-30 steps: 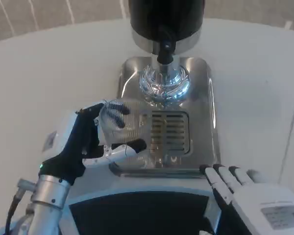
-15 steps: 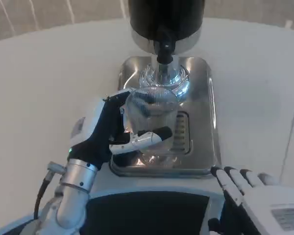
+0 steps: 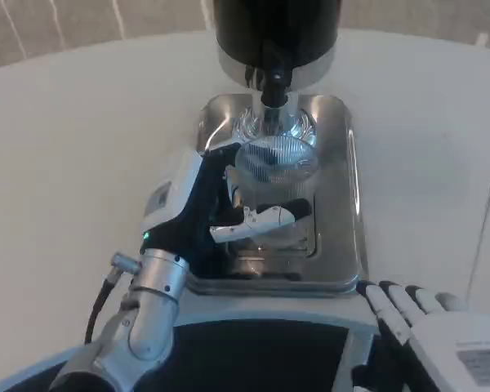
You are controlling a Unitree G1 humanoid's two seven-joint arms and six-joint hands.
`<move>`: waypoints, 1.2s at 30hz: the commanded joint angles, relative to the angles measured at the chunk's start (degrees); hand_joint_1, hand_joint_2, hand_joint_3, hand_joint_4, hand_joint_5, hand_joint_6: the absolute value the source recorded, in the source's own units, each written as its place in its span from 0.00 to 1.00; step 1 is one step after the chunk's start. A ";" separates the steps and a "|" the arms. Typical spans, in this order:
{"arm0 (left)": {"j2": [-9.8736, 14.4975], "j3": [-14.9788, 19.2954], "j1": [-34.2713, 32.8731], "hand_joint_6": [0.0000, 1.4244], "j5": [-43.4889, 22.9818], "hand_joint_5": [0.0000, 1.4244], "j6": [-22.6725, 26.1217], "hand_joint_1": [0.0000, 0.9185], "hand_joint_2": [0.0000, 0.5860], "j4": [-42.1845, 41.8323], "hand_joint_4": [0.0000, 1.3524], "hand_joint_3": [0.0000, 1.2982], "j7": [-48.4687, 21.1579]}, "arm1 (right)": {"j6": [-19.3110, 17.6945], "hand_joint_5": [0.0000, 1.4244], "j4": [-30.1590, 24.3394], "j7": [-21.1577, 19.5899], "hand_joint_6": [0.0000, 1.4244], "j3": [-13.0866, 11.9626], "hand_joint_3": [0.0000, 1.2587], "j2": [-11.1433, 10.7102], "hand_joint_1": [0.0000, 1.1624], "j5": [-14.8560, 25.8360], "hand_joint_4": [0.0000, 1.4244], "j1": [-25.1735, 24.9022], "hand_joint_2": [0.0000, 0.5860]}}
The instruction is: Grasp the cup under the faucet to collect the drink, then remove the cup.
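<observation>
Left hand: my left hand (image 3: 220, 208) is wrapped around the clear cup (image 3: 271, 184), thumb across the near side, other fingers round the far side, so it's clamped on it.
Cup: see-through with a ribbed look, upright as far as I can tell, sitting over the steel drip tray (image 3: 343, 204), right below the faucet (image 3: 273, 86). Can't tell if it's touching the tray or held just above it.
Dispenser: black body (image 3: 278, 28) with a silver band at the top of my view, faucet poking out toward me.
Right hand: my right hand (image 3: 441, 331) is down in the bottom right corner near the tray's front edge, fingers stretched out and a bit apart, holding nothing.
Table: white table (image 3: 82, 147) all around.
</observation>
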 commanded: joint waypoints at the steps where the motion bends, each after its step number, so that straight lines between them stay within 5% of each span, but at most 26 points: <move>1: 0.52 -0.87 -0.93 0.94 0.48 0.75 0.85 0.60 0.03 0.87 0.52 0.48 1.17 | -0.39 0.00 -1.54 1.27 0.00 -0.41 0.00 0.20 0.16 0.49 0.00 0.35 0.96; 6: 1.81 -1.49 -0.68 0.78 0.46 0.54 0.83 0.40 0.14 1.28 0.28 0.33 1.17 | -0.42 0.00 -0.93 1.75 0.00 0.12 0.00 0.71 0.16 0.12 0.00 -0.60 0.96; 11: 2.83 -2.31 -0.62 0.39 0.80 0.28 0.08 0.30 0.11 1.17 0.10 0.22 1.44 | -0.18 0.00 0.28 1.79 0.00 0.29 0.00 0.80 0.16 -0.05 0.00 -1.99 0.94; 22: 4.12 -2.52 -0.86 0.30 1.30 0.23 -0.35 0.26 0.10 0.90 0.06 0.19 1.79 | -0.05 0.00 1.21 1.81 0.00 0.39 0.00 0.75 0.15 0.06 0.00 -2.92 0.94; 26: 5.93 -2.11 0.39 0.29 1.22 0.23 -2.83 0.24 0.09 -0.02 0.03 0.09 2.44 | -0.10 0.00 1.35 1.67 0.00 0.28 0.00 0.60 0.15 0.27 0.00 -3.39 0.94; 36: 11.71 0.29 5.45 0.29 -0.09 0.23 -7.30 0.22 0.08 -3.95 0.05 0.09 3.15 | 0.48 0.00 3.73 0.87 0.00 1.47 0.00 1.54 0.15 0.24 0.00 -5.53 0.94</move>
